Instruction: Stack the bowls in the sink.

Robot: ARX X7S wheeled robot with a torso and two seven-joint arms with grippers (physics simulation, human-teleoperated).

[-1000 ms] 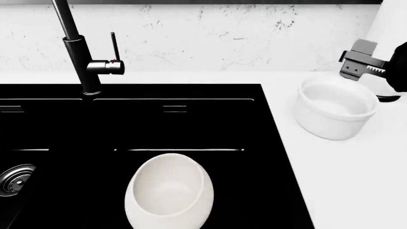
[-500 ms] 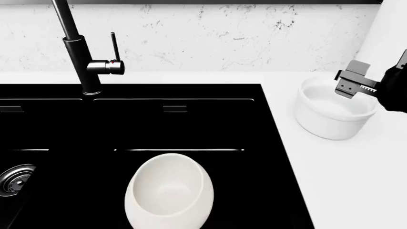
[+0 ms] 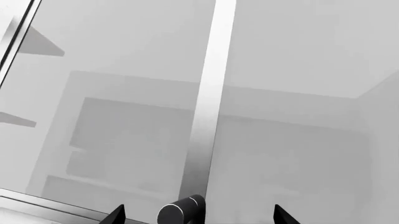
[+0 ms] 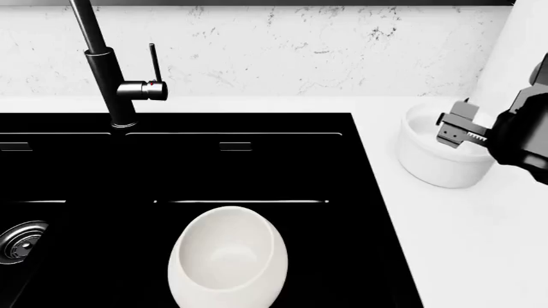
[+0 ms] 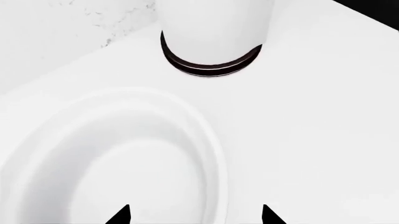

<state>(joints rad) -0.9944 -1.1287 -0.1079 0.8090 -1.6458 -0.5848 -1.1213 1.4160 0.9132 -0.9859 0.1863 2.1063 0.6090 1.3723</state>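
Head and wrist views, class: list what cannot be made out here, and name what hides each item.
- Small bowl: in the head view the right gripper and arm cover its far right side; the right wrist view cuts it at the edge.
- Large bowl: its near end is cut off by the head view's edge.
- Left gripper: only fingertips show in the left wrist view; absent from the head view.
- White cylinder: top cut off.

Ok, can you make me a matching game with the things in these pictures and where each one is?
Things:
1. big egg-shaped bowl
2. small lipped bowl
3. faucet
4. right tool

Places:
A. over the small bowl's rim
B. on the white counter, right of the sink
C. behind the sink, at the back edge
D. inside the black sink

Pairs: 1-D, 2-B, 3-C, 4-A
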